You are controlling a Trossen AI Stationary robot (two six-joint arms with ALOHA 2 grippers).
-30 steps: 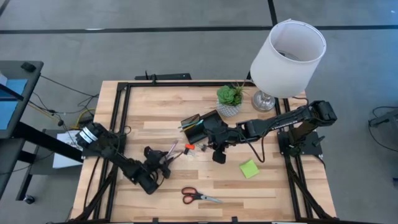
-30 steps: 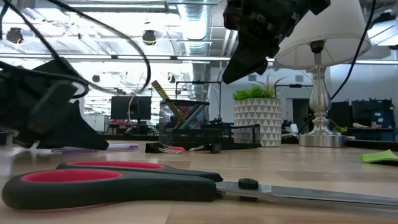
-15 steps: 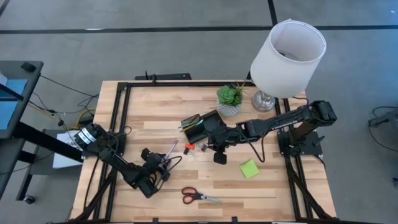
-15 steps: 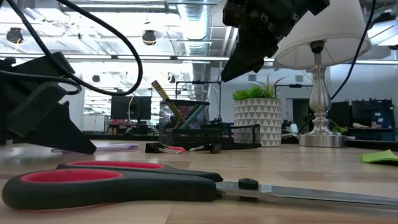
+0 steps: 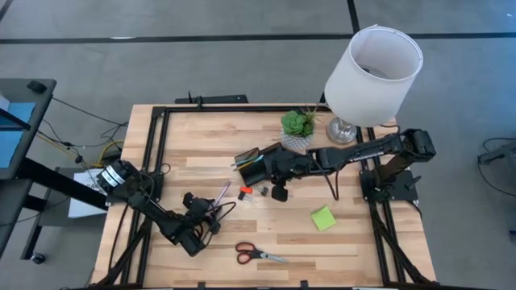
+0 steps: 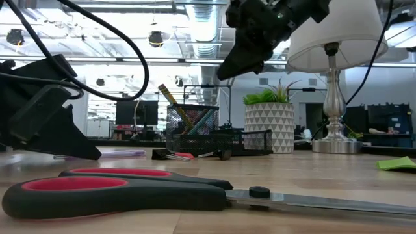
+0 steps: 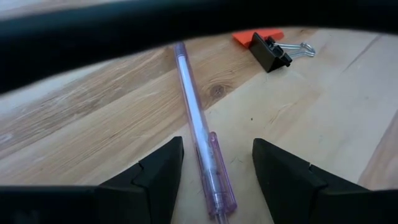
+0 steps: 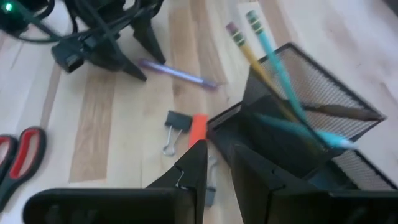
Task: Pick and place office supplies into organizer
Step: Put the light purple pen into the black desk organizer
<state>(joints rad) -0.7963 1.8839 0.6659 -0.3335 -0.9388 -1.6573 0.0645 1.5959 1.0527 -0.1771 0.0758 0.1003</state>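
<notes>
High view: left tool point(image 5: 211, 219) sat low on the counter point(image 5: 193, 133), near its front-left, fingers spread, pointing at the purple pen point(image 5: 222, 195) that lay flat just ahead of it. Nothing in its grip. Right tool point(image 5: 276, 192) hung over the middle of the counter, just beside the black mesh organizer point(image 5: 256, 166), fingers close together with a narrow gap, nothing visibly pinched. Small orange item point(image 5: 244, 190) and a black binder clip point(image 5: 262, 191) lay between pen and organizer. Lime-green sticky pad point(image 5: 323, 217) sat well right of those; red-handled scissors point(image 5: 258, 254) lay near the front edge. Potted plant point(image 5: 297, 128) and white lamp point(image 5: 372, 74) stood at the back.

Low view: scissors point(image 6: 130, 192) filled the foreground, flat on the counter. Organizer point(image 6: 208, 133) stood behind them with pencils sticking up out of its taller cup. Right tool point(image 6: 242, 60) was raised, above and in front of it. Left tool point(image 6: 45, 123) was down at counter level on the far left, the pen point(image 6: 127, 153) just past it.

Left wrist view: the pen point(image 7: 200, 142) lay between the two spread fingers point(image 7: 160, 171), touching neither. Orange item point(image 7: 256, 37) and binder clip point(image 7: 275, 50) lay touching each other beyond the pen's far end.

Right wrist view: nearly closed fingers point(image 8: 194, 165) hovered above the orange item point(image 8: 198, 129), beside the organizer point(image 8: 305, 134), which held a teal pen point(image 8: 273, 65) and a yellow pencil point(image 8: 249, 55).
</notes>
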